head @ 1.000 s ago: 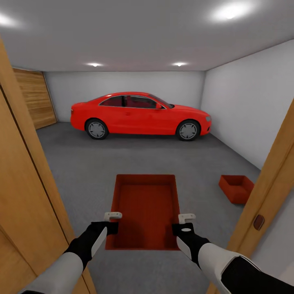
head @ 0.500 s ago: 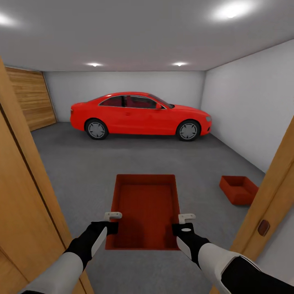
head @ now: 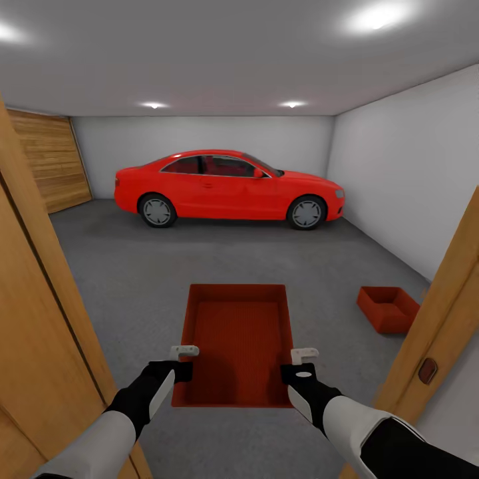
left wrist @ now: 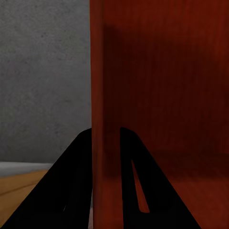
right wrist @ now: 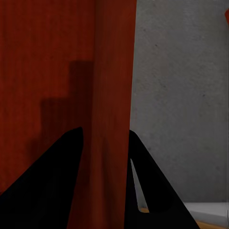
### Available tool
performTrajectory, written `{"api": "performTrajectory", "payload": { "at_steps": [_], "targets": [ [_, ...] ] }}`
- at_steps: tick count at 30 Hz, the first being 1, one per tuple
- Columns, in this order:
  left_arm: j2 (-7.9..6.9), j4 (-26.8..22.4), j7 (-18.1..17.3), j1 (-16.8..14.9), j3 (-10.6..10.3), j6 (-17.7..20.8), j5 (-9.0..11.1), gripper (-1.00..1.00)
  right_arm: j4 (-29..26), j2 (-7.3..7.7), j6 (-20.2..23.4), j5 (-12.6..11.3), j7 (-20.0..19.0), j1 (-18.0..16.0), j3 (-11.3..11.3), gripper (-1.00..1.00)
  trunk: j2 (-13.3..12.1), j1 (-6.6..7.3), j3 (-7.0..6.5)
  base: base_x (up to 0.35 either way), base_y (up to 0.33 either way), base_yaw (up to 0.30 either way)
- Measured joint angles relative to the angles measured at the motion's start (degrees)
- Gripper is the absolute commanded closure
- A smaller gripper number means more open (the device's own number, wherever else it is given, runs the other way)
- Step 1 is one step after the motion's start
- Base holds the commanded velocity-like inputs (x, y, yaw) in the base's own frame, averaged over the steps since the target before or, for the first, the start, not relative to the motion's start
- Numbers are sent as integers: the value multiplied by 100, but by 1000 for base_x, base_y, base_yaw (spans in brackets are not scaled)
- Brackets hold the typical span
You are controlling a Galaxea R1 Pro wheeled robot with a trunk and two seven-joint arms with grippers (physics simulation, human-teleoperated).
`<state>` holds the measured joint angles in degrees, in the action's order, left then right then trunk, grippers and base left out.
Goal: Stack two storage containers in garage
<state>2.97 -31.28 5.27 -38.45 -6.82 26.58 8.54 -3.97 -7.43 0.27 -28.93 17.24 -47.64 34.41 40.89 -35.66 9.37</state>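
Between grippers: red-orange open-topped container [head: 238, 336], low walls.

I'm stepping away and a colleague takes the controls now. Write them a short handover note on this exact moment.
Left gripper: shut on the left wall of the carried red-orange open-topped bin.
Right gripper: shut on its right wall.
Second red-orange bin: on the grey concrete garage floor, ahead to the right.
Done: one bin in the garage; robot in the wooden doorway.
Left: drive to the floor bin, stack the carried one on it.
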Motion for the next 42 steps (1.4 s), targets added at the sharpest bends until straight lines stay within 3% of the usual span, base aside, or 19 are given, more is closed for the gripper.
{"api": "performTrajectory", "payload": {
  "at_steps": [17, 42],
  "targets": [
    [-1, 7, 1, -1, 1, -9, 11, 100, -1, 0, 0, -1, 0, -3, 7, 100, 0, 1, 0, 3, -43, 0],
    [-4, 52, -3, -2, -8, -59, 47, 100, -1, -1, 0, -4, 16, -1, 33, 100, 1, 4, 0, 310, 0, 0]
  ]
}}
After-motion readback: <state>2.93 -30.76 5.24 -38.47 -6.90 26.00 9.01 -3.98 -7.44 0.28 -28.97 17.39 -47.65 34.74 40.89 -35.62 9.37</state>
